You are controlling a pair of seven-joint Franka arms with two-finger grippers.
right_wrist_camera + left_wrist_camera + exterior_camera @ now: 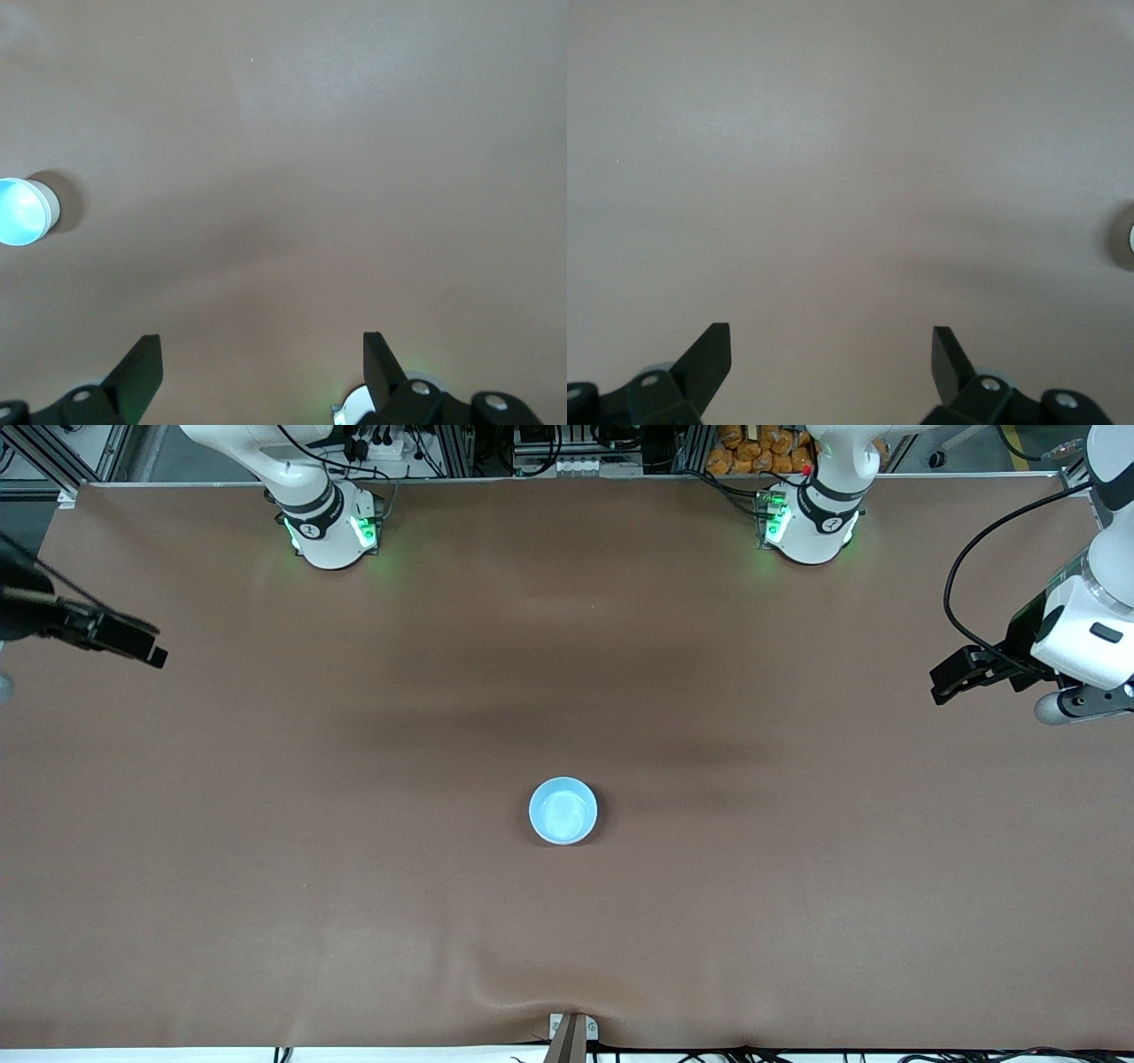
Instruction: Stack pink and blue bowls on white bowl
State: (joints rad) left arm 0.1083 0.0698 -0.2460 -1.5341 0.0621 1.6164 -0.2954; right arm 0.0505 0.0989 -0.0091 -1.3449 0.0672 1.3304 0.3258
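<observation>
One bowl stack [563, 810] sits on the brown table [266, 868], about midway between the two ends and somewhat nearer the front camera than the middle. The blue bowl is on top and its inside holds nothing. In the right wrist view a white wall [51, 205] shows under the blue; no pink is visible. Bare brown surface lies around it on every side. The left gripper [952, 677] hangs over the left arm's end, jaws spread and holding nothing. The right gripper [133, 642] hangs over the opposite end, likewise spread and unloaded.
</observation>
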